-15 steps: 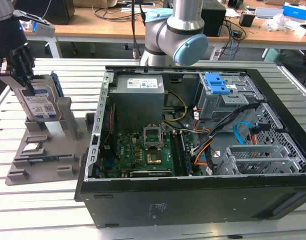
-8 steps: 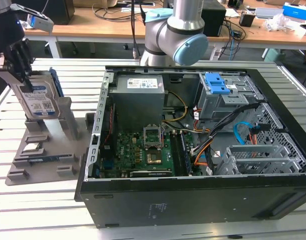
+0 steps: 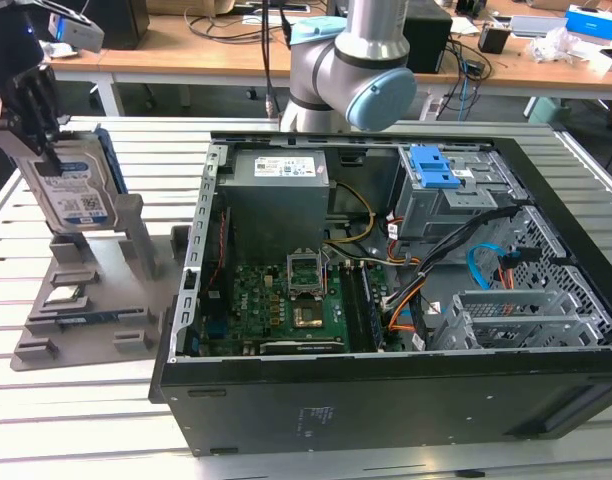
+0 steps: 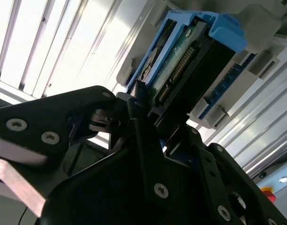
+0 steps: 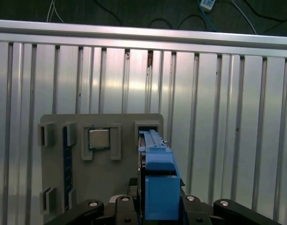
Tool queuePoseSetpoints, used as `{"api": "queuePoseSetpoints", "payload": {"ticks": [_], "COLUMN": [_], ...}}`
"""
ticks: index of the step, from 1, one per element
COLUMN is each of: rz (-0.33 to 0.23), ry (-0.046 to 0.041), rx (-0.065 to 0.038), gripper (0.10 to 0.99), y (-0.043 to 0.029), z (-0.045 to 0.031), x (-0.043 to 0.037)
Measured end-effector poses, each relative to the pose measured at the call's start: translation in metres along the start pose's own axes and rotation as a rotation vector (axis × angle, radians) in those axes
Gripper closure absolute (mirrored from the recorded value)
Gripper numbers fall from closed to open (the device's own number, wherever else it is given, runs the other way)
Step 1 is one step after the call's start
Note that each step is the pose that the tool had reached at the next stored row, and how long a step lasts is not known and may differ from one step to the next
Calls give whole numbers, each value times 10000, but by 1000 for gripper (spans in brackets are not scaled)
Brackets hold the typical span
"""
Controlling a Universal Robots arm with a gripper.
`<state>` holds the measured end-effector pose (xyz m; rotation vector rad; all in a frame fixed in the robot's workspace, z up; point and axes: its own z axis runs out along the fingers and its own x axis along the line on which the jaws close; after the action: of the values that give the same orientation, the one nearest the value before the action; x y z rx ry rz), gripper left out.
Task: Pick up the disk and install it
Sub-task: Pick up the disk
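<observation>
Slatted metal table (image 3: 86, 425): one computer case (image 3: 386, 405), one grey holder (image 3: 96, 300); one disk (image 3: 81, 200) is clamped by the gripper (image 3: 41, 150).

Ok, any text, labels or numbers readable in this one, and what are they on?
Nothing reads legibly.
Barcode label on the disk: print too small.
White label on the power supply: too small.
Sticker on the computer case front: too small.
Blue box in the background: blurred.
</observation>
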<state>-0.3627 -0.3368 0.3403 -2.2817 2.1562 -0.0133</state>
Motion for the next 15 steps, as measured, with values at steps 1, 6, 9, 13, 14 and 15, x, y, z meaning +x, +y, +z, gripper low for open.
{"api": "queuePoseSetpoints", "payload": {"ticks": [1, 6, 9, 13, 14, 15], "rz": [0, 0, 0, 0, 0, 0], "ry": [0, -1, 0, -2, -3, -4], "rx": [0, 0, 0, 0, 0, 0], "gripper": [722, 722, 722, 722, 722, 722], "y": [0, -1, -2, -3, -4, -4], "z": [-27, -100, -160, -255, -280, -304], "x": [0, 0, 1, 1, 1, 1]}}
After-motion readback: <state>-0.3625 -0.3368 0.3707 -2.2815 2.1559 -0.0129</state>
